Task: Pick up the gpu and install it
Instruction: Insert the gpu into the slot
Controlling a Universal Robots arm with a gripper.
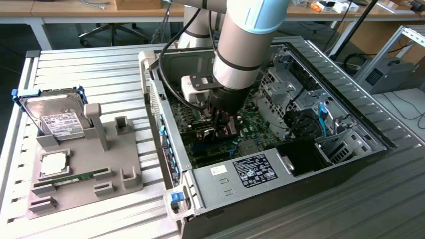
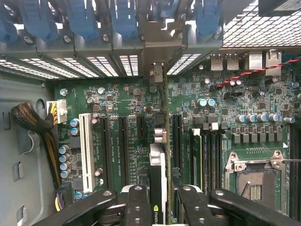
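A: What is the table (image 1: 86, 64) made of?
B: Ribbed bare metal, dull silver. The case (image 2: 19, 117) is matt grey sheet metal.
A: And the board (image 2: 131, 94)?
B: Glossy green, dotted with shiny metal caps. The gpu (image 2: 158, 165) has a black face and a silvery metal end.
A: The gripper (image 2: 160, 202)?
B: Smooth matt black. The clips (image 2: 82, 19) are blue plastic and the holder (image 1: 86, 169) is matt grey plastic. The drive (image 1: 40, 107) is bright metal with a white paper label (image 1: 61, 124).

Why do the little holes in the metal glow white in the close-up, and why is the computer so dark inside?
Wrist view: outside light pours through the vent slots, washing them white; the gripper holding the gpu looks dark. Exterior view: the arm shades the case interior; the table is bright.
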